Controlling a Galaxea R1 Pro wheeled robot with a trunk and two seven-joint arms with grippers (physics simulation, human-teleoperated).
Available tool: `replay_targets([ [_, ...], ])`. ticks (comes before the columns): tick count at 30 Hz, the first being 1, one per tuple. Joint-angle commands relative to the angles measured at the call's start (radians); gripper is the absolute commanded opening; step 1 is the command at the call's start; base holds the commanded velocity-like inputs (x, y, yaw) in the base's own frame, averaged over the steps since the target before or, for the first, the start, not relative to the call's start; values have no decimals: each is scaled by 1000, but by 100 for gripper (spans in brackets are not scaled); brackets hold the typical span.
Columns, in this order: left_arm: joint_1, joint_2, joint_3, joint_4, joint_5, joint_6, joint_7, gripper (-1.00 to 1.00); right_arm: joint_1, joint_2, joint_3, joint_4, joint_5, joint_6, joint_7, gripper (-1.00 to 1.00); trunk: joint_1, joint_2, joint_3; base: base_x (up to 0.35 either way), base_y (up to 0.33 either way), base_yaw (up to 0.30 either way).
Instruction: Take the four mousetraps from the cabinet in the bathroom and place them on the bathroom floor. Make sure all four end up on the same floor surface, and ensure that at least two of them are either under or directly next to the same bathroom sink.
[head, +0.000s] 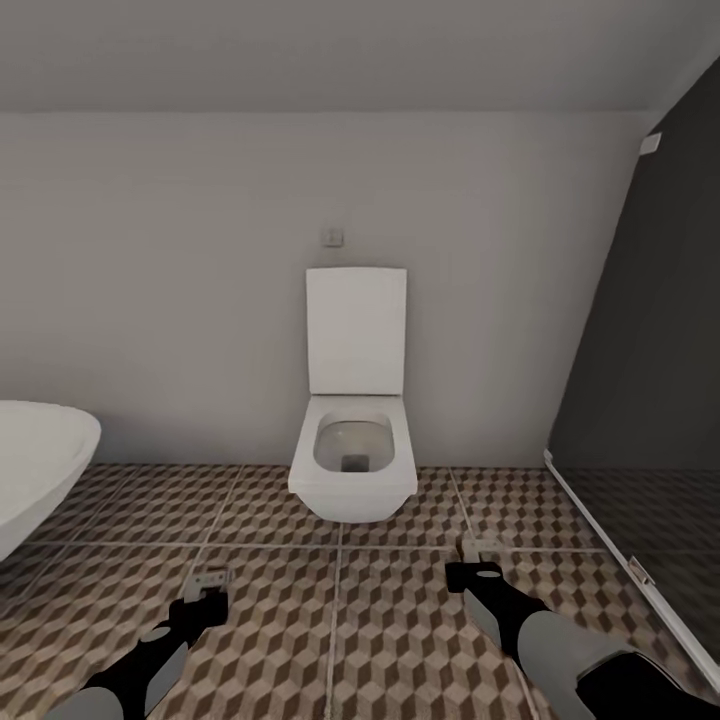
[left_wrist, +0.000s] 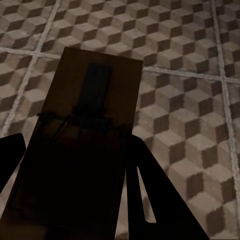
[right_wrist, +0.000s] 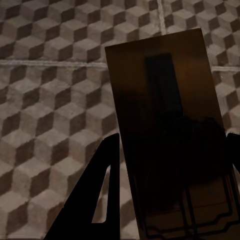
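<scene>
Head view, each gripper, left (head: 212, 583), right (head: 474, 556), clenched on a mousetrap (left_wrist: 82, 145) above bathroom floor (head: 340, 620)

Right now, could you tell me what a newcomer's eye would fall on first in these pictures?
The white toilet with its lid raised stands against the far wall, centre of the head view. Below it, the cube-patterned bathroom floor stretches out, with a white sink edging in at the left and a dark glass panel at the right. Each arm carries a mousetrap: one in the left gripper, one in the right gripper.
</scene>
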Motion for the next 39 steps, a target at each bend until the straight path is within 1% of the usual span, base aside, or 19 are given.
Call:
replay_targets([
  [1, -1, 1, -6, 0, 9, -5, -2, -100, 0, 0, 9, -2, -8, 6, -3, -100, 0, -1, -5, 0, 0, 0],
  [9, -1, 1, -6, -3, 9, -5, -2, -100, 0, 0, 9, -2, -8, 9, 1, -100, 4, -3, -36, 0, 0, 0],
  [20, -1, -2, -2, -4, 9, 4, -1, -100, 0, 0, 9, -2, -8, 11, 1, -100, 4, -3, -36, 0, 0, 0],
  [23, -1, -3, 0, -3, 10, 5, 22, -100, 0, 0, 9, -2, -8, 11, 1, -100, 4, -3, -36, 0, 0, 0],
  [25, -1, -4, -1, -4, 9, 0, 78, -100, 0, 0, 9, -2, -8, 11, 1, -100, 4, -3, -36, 0, 0, 0],
  [26, -1, -5, -2, -4, 8, -1, 96, -100, 0, 0, 9, -2, -8, 11, 2, -100, 4, -3, -36, 0, 0, 0],
  [28, -2, -6, -5, -10, 3, -14, 176, -100, 0, 1, 10, -2, -8, 12, 3, -100, 4, -3, -36, 0, 0, 0],
  [29, -1, -6, -5, -13, 2, -21, 194, -100, 0, 2, 10, -2, -7, 12, 3, -100, 4, -3, -36, 0, 0, 0],
  [30, -1, -8, -6, -25, 1, -44, 226, -100, 0, 4, 10, -2, -6, 13, 3, -100, 4, -3, -36, 0, 0, 0],
  [31, -1, -9, -7, -32, 1, -59, 239, -100, 0, 5, 10, -2, -5, 13, 2, -100, 4, -3, -36, 0, 0, 0],
  [32, -2, -15, -8, -46, 0, -90, 257, -100, 0, 7, 10, -3, -5, 14, 0, -100, 4, -3, -36, 0, 0, 0],
  [33, -2, -20, -8, -52, 0, -103, 262, -100, 0, 8, 12, -4, -4, 15, -1, -100, 4, -3, -36, 0, 0, 0],
  [34, -2, -31, -10, -61, 3, -116, 270, -100, 0, 8, 12, -4, -3, 16, -2, -100, 4, -3, -36, 0, 0, 0],
  [35, -2, -46, -11, -66, 5, -109, 275, -100, 0, 9, 12, -5, -3, 18, -3, -100, 4, -3, -36, 0, 0, 0],
  [36, -2, -52, -12, -70, 5, -95, 276, -100, 0, 10, 12, -6, -3, 18, -3, -100, 4, -3, -36, 0, 0, 0],
  [37, -2, -61, -13, -83, 4, -52, 276, -100, 0, 10, 12, -10, -2, 19, -4, -100, 4, -3, -36, 0, 0, 0],
  [38, -3, -65, -13, -94, 3, -24, 276, -100, 0, 10, 12, -12, -2, 20, -4, -100, 4, -3, -36, 0, 0, 0],
  [39, -4, -67, -13, -125, 1, 33, 275, -100, 0, 11, 12, -15, -2, 23, -4, -100, 4, -3, -36, 0, 0, 0],
])
